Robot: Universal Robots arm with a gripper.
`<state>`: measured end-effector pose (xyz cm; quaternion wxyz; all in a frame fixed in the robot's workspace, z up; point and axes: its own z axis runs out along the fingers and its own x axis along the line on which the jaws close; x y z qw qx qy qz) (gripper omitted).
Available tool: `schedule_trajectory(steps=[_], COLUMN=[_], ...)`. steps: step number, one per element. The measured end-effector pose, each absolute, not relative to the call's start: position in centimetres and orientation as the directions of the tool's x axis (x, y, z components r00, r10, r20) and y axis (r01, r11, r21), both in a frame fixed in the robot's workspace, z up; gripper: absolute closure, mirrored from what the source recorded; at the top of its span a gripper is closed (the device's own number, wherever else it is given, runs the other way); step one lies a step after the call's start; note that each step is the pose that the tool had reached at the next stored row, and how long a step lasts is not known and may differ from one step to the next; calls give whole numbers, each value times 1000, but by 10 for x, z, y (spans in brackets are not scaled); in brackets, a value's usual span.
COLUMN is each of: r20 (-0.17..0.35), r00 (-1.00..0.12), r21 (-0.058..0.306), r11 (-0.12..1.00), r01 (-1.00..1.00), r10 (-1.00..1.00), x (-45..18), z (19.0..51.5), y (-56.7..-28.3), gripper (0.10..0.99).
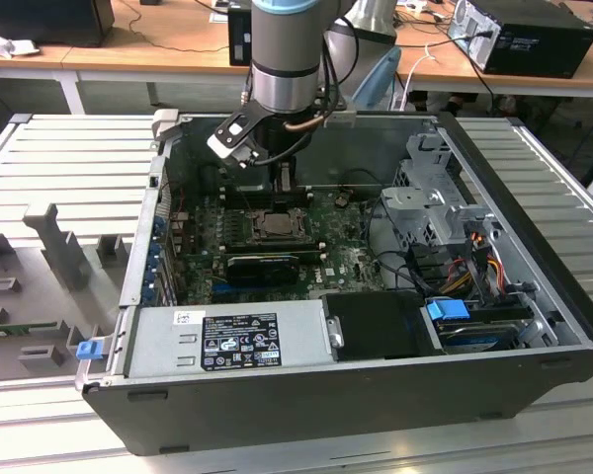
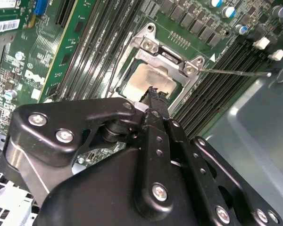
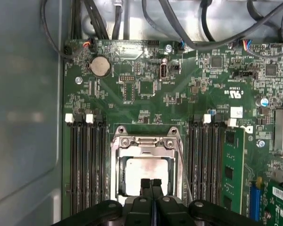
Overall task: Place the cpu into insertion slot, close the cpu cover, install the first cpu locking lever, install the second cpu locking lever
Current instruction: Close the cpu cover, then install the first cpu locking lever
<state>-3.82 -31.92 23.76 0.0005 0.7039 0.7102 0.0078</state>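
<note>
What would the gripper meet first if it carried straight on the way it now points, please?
Most likely the cpu, whose metal face shows through the window of the cpu cover; in the first wrist view the gripper, jaws shut, aims at it. The gap between them is unclear.

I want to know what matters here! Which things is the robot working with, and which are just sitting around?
For the job: cpu, cpu cover over it, locking lever, gripper.
Just around: coin battery, memory slots, cables, power supply.
</note>
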Motion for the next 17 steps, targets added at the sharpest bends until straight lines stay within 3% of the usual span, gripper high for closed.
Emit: schedule_trajectory(steps=[7, 17], r20=[10, 11], r00=[-9, -9], r21=[12, 12], r11=[9, 9], r01=[1000, 1000], r10=[1000, 1000], x=[-41, -41], z=[238, 267], y=[-319, -319], gripper=[980, 980])
